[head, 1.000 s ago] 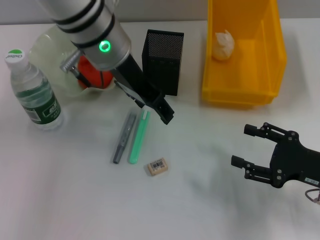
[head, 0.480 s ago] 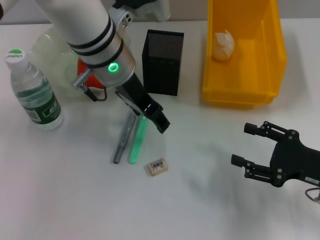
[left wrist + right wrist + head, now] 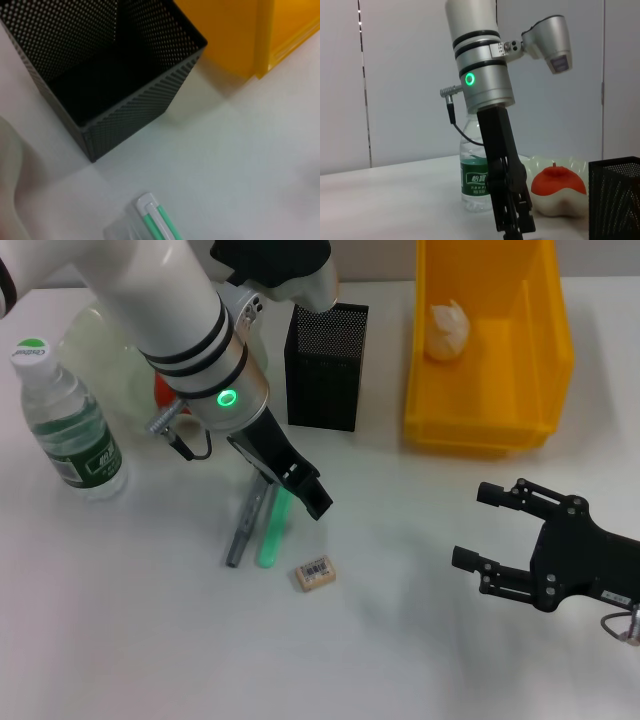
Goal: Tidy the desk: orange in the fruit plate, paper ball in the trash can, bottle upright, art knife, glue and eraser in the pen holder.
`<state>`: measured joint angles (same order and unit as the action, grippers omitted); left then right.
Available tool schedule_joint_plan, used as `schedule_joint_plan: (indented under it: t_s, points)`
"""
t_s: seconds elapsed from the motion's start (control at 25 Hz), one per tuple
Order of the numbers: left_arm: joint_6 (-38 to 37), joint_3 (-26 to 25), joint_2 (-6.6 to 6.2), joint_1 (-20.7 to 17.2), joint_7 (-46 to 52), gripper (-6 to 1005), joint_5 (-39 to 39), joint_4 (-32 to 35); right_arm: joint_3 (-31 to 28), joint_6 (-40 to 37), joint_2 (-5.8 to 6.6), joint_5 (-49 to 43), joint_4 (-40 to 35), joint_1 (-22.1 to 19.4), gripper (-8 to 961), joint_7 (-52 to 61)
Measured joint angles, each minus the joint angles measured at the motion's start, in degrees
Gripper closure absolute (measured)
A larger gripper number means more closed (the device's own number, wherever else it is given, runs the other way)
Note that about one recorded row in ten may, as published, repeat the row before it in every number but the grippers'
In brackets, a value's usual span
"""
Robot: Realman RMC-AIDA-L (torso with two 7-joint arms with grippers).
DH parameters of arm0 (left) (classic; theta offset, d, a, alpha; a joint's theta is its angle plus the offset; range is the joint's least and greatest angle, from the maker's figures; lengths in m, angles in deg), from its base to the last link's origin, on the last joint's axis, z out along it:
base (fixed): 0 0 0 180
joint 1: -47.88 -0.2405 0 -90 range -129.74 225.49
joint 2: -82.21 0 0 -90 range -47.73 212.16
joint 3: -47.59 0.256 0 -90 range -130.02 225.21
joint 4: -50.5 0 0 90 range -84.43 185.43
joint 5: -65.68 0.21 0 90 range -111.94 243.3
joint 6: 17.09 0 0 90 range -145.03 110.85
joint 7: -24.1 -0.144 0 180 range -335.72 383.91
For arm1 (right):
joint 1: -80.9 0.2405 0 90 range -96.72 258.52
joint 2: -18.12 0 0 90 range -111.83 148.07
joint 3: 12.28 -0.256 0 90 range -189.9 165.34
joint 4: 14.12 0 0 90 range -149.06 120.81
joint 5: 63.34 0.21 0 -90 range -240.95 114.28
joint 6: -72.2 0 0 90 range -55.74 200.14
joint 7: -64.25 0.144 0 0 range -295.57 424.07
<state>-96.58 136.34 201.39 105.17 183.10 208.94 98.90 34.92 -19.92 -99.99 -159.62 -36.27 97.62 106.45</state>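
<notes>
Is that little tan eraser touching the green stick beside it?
Apart. The head view shows the eraser lying to the right of the lower end of the green stick, with a strip of bare white table between them.

1 bottle [image 3: 65,418], 1 eraser [image 3: 314,574], 2 pens [image 3: 262,525]

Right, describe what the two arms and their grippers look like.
The left arm is a white cylinder with three black bands, a silver wrist section bearing a glowing green ring light, and a thin black cable at a side plug. A grey camera box juts from its wrist. The left gripper is long, narrow and black. The right gripper is matte black, with two slim jointed fingers.
</notes>
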Motion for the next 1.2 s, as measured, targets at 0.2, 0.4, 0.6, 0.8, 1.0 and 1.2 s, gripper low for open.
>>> schedule_joint_plan:
  t_s: [0.2,0.4,0.6,0.8,1.0,1.2]
  points:
    - [0.56,0.73,0.00,-0.28,-0.19,214,-0.54,-0.07,0.05,0.25,-0.03,-0.28,0.00,0.52,176,0.68]
    - [0.73,2.46,0.00,-0.29,-0.43,214,-1.01,-0.33,0.19,0.96,-0.02,-0.35,0.00,0.51,176,1.03]
    - [1.06,3.20,0.00,-0.29,-0.47,214,-1.66,-0.66,0.30,2.13,-0.02,-0.77,0.05,0.33,176,1.17]
    - [1.76,4.69,0.00,-0.35,-0.53,214,-2.37,-0.85,0.21,2.21,-0.02,-0.84,0.18,0.25,176,1.20]
    - [2.55,5.19,0.00,-0.37,-0.54,215,-2.38,-1.64,0.40,2.21,-0.02,-0.84,0.18,0.24,176,1.21]
    - [3.13,5.21,0.00,-0.42,-0.62,215,-2.27,-2.69,0.43,2.21,-0.02,-0.84,0.17,0.24,176,1.22]
